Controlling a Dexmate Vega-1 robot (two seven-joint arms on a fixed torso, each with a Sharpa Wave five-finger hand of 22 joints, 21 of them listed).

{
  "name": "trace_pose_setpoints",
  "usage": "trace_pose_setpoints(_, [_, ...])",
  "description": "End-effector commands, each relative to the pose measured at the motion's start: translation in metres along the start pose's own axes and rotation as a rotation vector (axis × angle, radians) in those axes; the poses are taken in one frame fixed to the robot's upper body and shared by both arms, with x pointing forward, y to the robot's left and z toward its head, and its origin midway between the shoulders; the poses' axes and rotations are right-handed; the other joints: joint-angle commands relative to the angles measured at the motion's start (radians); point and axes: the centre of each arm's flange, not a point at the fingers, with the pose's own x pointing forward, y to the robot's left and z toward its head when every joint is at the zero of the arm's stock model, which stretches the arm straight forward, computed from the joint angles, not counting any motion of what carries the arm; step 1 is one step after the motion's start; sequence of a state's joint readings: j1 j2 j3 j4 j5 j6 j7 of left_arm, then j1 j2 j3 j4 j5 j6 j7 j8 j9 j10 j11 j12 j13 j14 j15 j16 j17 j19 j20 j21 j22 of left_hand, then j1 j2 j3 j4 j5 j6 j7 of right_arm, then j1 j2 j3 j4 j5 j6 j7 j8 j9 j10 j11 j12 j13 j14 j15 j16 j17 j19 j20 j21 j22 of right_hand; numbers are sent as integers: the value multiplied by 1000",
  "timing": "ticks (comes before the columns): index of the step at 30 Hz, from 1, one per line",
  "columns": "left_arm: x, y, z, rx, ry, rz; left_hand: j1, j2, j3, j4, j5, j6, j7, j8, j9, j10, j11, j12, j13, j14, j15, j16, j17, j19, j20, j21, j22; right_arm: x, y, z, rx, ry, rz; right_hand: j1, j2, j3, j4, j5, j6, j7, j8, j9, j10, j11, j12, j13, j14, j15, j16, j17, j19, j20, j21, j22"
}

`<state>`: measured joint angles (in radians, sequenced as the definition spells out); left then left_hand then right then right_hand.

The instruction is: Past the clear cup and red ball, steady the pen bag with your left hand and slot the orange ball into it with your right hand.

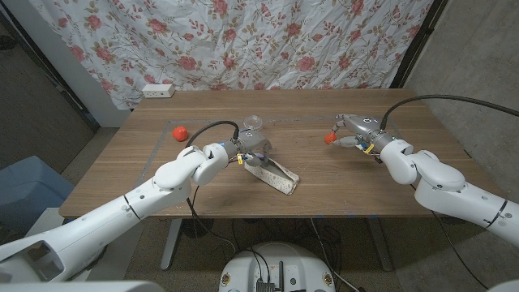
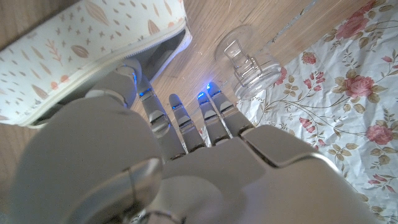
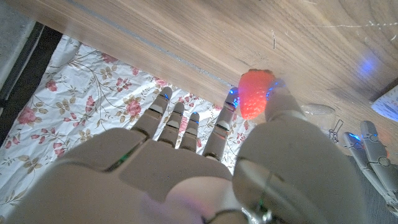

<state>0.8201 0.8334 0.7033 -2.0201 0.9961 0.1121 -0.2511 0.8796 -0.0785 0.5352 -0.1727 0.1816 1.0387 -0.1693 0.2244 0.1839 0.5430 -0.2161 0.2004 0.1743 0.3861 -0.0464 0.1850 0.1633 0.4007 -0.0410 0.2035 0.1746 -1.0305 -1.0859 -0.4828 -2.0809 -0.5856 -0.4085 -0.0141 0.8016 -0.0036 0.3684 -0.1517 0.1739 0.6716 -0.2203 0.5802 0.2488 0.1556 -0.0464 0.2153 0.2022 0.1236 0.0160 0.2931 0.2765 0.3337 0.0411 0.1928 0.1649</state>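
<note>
While left robot hand point(image 1: 253, 151) grips pen bag point(image 1: 274, 173) | right robot hand point(image 1: 355, 130) pinches orange ball point(image 1: 329, 138)

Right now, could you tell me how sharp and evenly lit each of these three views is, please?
Head view: even light, sharp. Left wrist view: left hand blurred up close, pen bag and clear cup sharper. Right wrist view: right hand soft, orange ball overexposed, blue glare on the table.

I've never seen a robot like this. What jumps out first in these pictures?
Two white arms reach over a wooden table before a flowered curtain. The right hand pinches an orange ball at the table's right side, while the left hand is at the patterned pen bag mid-table, near a clear cup. A red ball sits alone at left.
</note>
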Motion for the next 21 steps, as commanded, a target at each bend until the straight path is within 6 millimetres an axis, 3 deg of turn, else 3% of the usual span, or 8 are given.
trace_pose_setpoints(1, [0,-6,0,6,-4,-6,10,5,-5,-1,4,15,-3,-1,2,11,1,-1,3,10,-136,4,2,12,-19,4,2,-3,0,-1,-3,6,-6,-2,8,-4,-3,3,9,0,7,4,8,-2,-4,3,7,-4,5,4,9,-3,-4,3])
trace_pose_setpoints(21, [-4,-8,-7,11,9,-34,35,11,-15,-5,4,10,5,-13,3,24,0,-4,3,26,-142,2,2,24,-19,6,2,-5,2,-2,0,9,-2,-3,11,-5,-2,3,9,0,7,4,9,-3,-5,3,6,-5,5,5,9,-3,-4,3])
